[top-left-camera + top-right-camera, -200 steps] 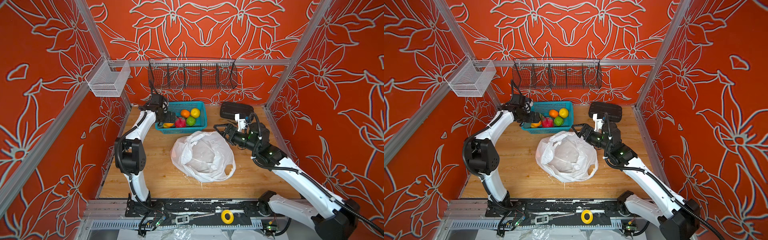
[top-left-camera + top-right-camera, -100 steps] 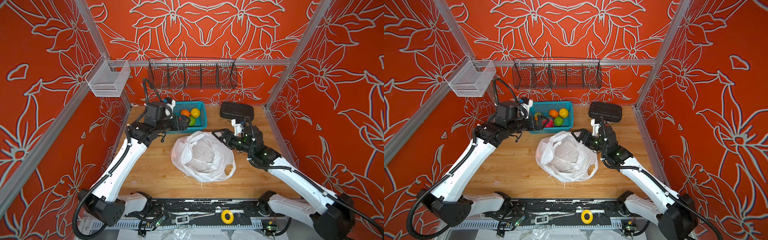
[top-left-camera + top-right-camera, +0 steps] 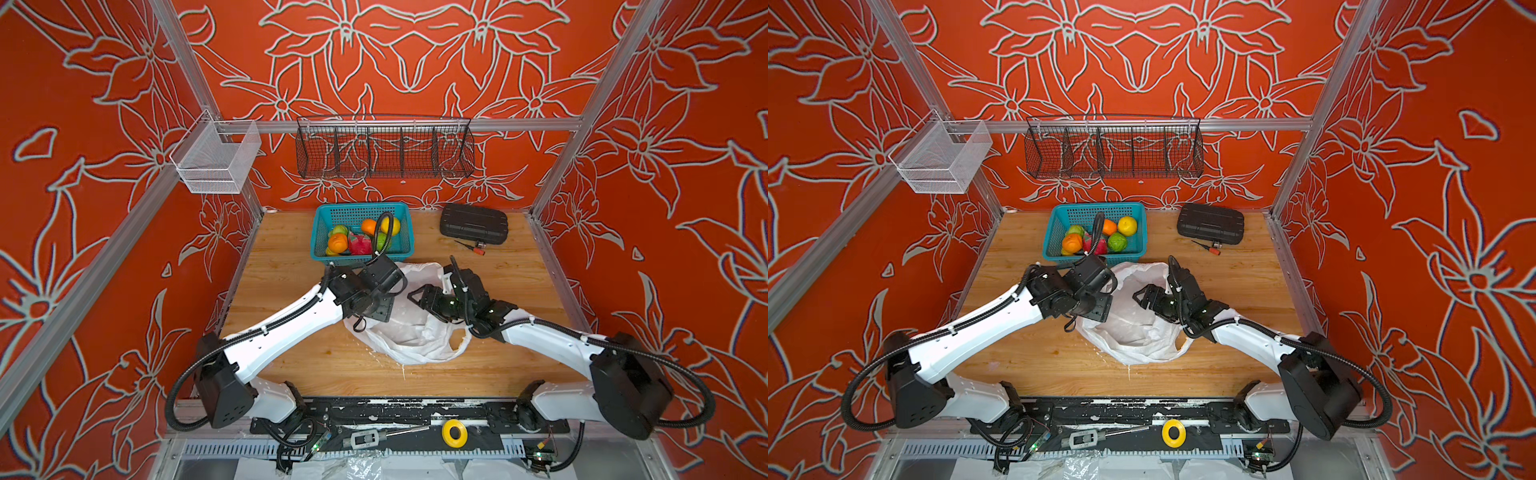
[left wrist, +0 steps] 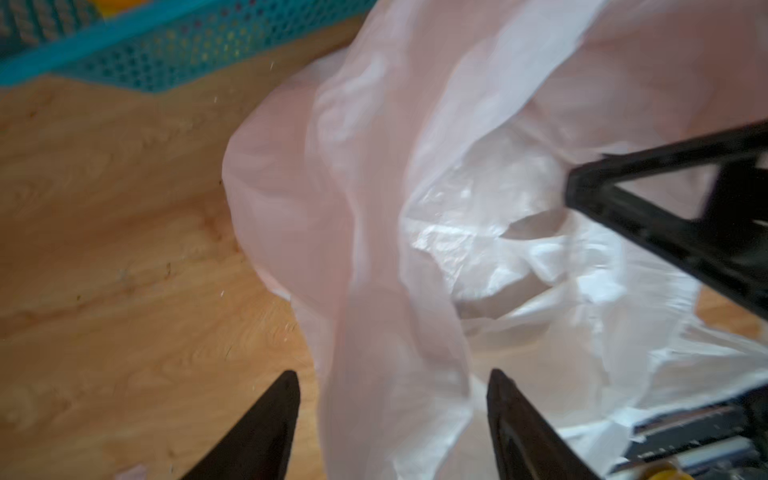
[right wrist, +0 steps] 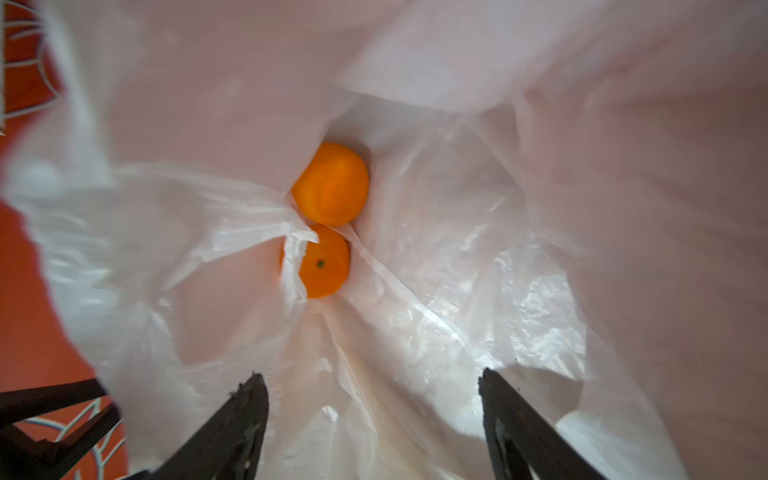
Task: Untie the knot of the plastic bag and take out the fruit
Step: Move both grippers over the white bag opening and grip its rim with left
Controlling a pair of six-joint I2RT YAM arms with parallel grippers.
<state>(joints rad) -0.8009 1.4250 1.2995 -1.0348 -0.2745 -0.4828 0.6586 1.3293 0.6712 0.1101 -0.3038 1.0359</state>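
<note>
The plastic bag (image 3: 415, 336) lies crumpled on the wooden table, its mouth loose; in the top views no knot shows. My left gripper (image 4: 390, 374) hangs over the bag's left edge, jaws apart, a fold of the bag (image 4: 395, 332) standing between the fingertips. My right gripper (image 5: 374, 376) is open inside the bag's mouth, film lying under it. Deeper in the bag lie two oranges (image 5: 332, 183), (image 5: 324, 266), one partly under a flap. In both top views the two grippers (image 3: 370, 316), (image 3: 1144, 297) face each other across the bag (image 3: 1133, 340). More fruit (image 3: 357, 243) sits in the teal basket.
The teal basket (image 3: 409, 232) stands just behind the bag. A black case (image 3: 473, 222) and a small red-tipped tool (image 3: 476, 246) lie at the back right. A black wire rack (image 3: 384, 151) and a white mesh bin (image 3: 216, 158) hang on the walls.
My left arm has swung from the teal basket down to the bag's left edge and its jaws have narrowed. My right gripper has moved back and left into the bag's mouth.
</note>
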